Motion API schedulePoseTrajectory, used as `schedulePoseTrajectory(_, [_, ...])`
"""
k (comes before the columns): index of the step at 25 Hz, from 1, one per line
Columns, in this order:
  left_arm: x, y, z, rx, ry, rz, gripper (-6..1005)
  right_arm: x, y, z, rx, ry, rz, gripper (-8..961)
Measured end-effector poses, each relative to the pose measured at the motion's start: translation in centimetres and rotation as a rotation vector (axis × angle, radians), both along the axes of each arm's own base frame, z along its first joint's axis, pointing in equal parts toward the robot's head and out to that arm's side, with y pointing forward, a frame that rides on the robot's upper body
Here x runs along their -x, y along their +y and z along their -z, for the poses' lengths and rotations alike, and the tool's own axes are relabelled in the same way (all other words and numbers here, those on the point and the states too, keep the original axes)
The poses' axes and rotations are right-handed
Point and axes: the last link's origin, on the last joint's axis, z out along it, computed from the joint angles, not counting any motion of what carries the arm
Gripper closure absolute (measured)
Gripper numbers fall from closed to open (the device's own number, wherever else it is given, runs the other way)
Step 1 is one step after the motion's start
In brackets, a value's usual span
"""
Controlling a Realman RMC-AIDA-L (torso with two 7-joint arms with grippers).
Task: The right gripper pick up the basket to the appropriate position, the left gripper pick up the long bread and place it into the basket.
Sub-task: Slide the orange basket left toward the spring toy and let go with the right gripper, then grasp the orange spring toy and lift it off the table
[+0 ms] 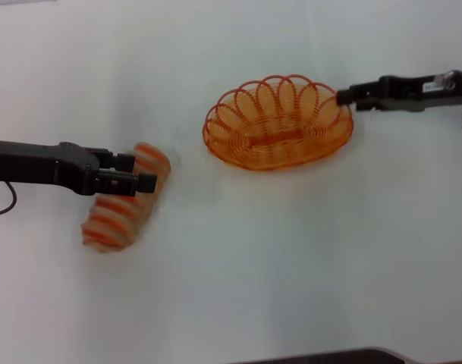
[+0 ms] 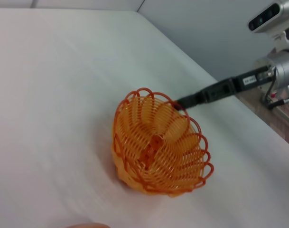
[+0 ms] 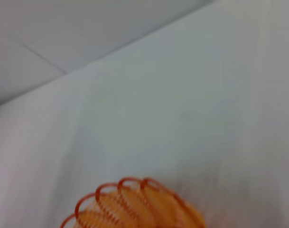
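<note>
The long bread (image 1: 123, 203), cream with orange-red stripes, lies slantwise at the left of the table. My left gripper (image 1: 136, 173) reaches in from the left, its two fingers open above the loaf's upper half. A sliver of the loaf shows at the edge of the left wrist view (image 2: 82, 225). The orange wire basket (image 1: 278, 123) sits at centre right. It also shows in the left wrist view (image 2: 159, 145) and the right wrist view (image 3: 135, 206). My right gripper (image 1: 343, 97) comes from the right and is opening at the basket's right rim. It also shows in the left wrist view (image 2: 178, 103).
The white table (image 1: 276, 258) spreads wide around both things. A dark edge (image 1: 344, 356) runs along the near side. The robot's body and right arm base (image 2: 277, 71) stand beyond the table edge in the left wrist view.
</note>
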Motion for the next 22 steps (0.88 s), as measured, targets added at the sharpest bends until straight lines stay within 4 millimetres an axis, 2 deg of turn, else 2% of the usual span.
schedulePoseTrajectory(1, [0.0, 0.0, 0.0, 0.001, 0.0, 0.0, 187, -0.1, 0.1, -0.5, -0.025, 0.006, -0.005, 429])
schedulePoseTrajectory(6, [0.0, 0.0, 0.0, 0.001, 0.0, 0.0, 187, -0.6, 0.8, -4.5, -0.252, 0.061, -0.095, 404])
schedulePoseTrajectory(8, [0.0, 0.0, 0.0, 0.0, 0.0, -0.001, 187, 0.0, 0.7, -6.4, -0.395, 0.111, -0.219, 393])
schedulePoseTrajectory(9, [0.0, 0.0, 0.0, 0.0, 0.0, -0.001, 187, 0.0, 0.7, -6.4, -0.395, 0.111, -0.219, 388])
schedulePoseTrajectory(12, [0.0, 0.0, 0.0, -0.001, -0.002, -0.001, 187, 1.1, 0.0, -7.0, -0.452, 0.123, -0.384, 373])
schedulePoseTrajectory(15, [0.0, 0.0, -0.1, -0.005, -0.005, -0.006, 187, 2.5, -1.2, -6.8, -0.41, 0.106, -0.581, 377])
schedulePoseTrajectory(18, [0.0, 0.2, -0.1, -0.012, -0.002, -0.01, 187, 3.5, -2.4, -6.2, -0.267, 0.076, -0.728, 380])
schedulePoseTrajectory(22, [0.1, 0.3, -0.1, -0.021, 0.002, -0.016, 187, 3.8, -3.3, -5.5, -0.063, 0.0, -0.789, 380])
